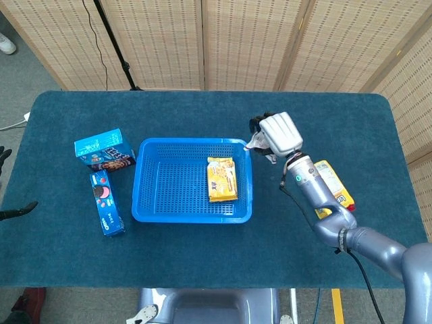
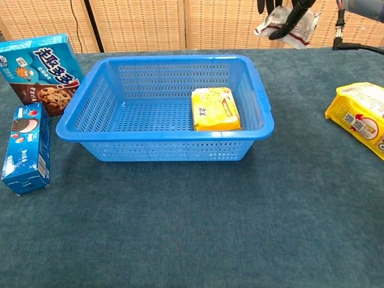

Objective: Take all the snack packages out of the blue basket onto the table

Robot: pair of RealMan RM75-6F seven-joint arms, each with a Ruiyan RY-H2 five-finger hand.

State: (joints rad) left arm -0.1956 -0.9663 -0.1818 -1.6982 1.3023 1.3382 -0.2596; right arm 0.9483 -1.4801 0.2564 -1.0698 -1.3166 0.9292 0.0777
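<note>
Teal cloth covers the counter (image 1: 202, 263). Right hand (image 1: 278, 134) pinches a crinkled white snack packet (image 2: 287, 19) aloft, right of the blue plastic basket (image 1: 192, 212); one yellow biscuit packet (image 1: 222, 179) remains inside. Left hand is out of view.

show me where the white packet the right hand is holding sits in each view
Head view: the white snack packet hangs under the right hand, just right of the blue basket's far right corner.
Chest view: the packet is at the top edge, right of centre, pinched by dark fingers, above and behind the basket.
Shared landmark: the yellow biscuit pack lying in the basket's right end.
</note>
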